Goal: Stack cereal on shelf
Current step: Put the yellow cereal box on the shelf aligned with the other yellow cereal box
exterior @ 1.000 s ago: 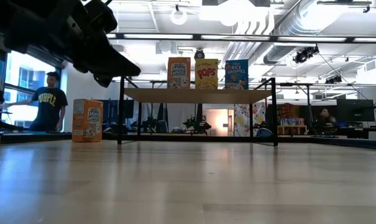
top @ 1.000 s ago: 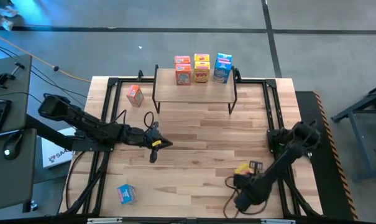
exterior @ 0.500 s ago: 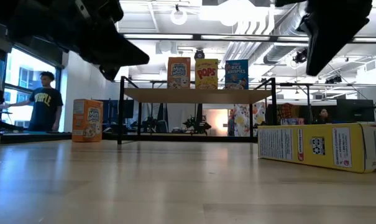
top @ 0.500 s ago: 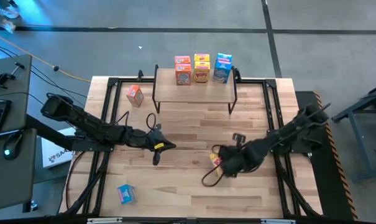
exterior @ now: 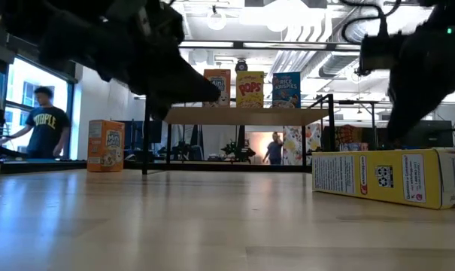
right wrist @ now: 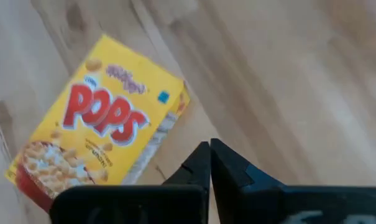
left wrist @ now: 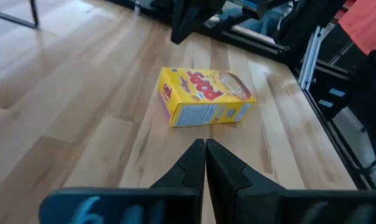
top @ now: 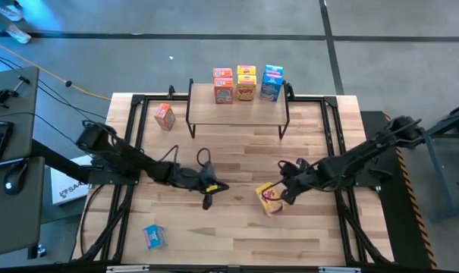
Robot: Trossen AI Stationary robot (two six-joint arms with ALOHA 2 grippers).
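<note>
A yellow Pops box (top: 269, 199) lies flat on the table with its front up, right of centre; it also shows in the low view (exterior: 389, 177). My left gripper (top: 214, 187) is shut and empty, left of the box, pointing at it (left wrist: 203, 98). My right gripper (top: 284, 189) is shut and empty, just off the box's right side (right wrist: 107, 143), with a gap showing between them. The shelf (top: 237, 110) stands at the far edge with several orange, yellow and blue boxes upright on top (top: 246, 85).
An orange box (top: 164, 115) stands on the table left of the shelf. A blue box (top: 153, 236) lies near the front left corner. Black frame rails (top: 130, 152) run along both table sides. People (exterior: 43, 124) are in the room behind.
The yellow box has come from the table's near right toward the centre with my right gripper and now lies still. My right gripper has then drawn back a little toward the right edge. My left gripper has gone right, toward the yellow box.
</note>
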